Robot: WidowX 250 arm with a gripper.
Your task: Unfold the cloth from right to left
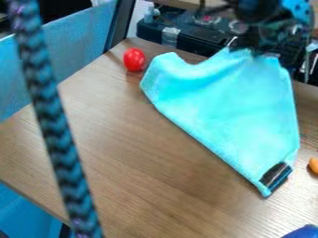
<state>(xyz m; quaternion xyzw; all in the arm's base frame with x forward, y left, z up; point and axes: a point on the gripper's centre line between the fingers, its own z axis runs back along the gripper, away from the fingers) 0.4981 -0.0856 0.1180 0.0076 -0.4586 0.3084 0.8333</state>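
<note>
Braided cable [53, 121], blue-&-black zigzag pattern, runs top to btm well L of the gripper [253, 45], nearest the camera & blurred. Gripper itself is dark & lost agst the black gear around it; can't tell how far open it is, but it has a grip on the cloth [236, 107]; the cloth's far edge meets it & peaks there.

Cloth is light blue, spread below the gripper & toward the camera, on the wood-grain table [124, 144]. From the gripper its far edge dips, then rises to a rounded lobe on the L; from that lobe a long, fairly straight edge slants down to the R, to a corner nr the camera, almost directly below the gripper. Dark band [276, 175] w/ pale streaks at that corner.

Red ball-like item [134, 59] on the table, L of the gripper, just past the cloth's lobe. Orange item [314, 165], partly cut off by the view's edge, R of & below the gripper. Blue item [303, 232], also cut off, further below, same side. Black case [192, 37] w/ a pale strip [171, 36] beyond the table's far edge, L of the gripper. Blue panel [71, 42] further L, past a dark post [121, 23].
</note>
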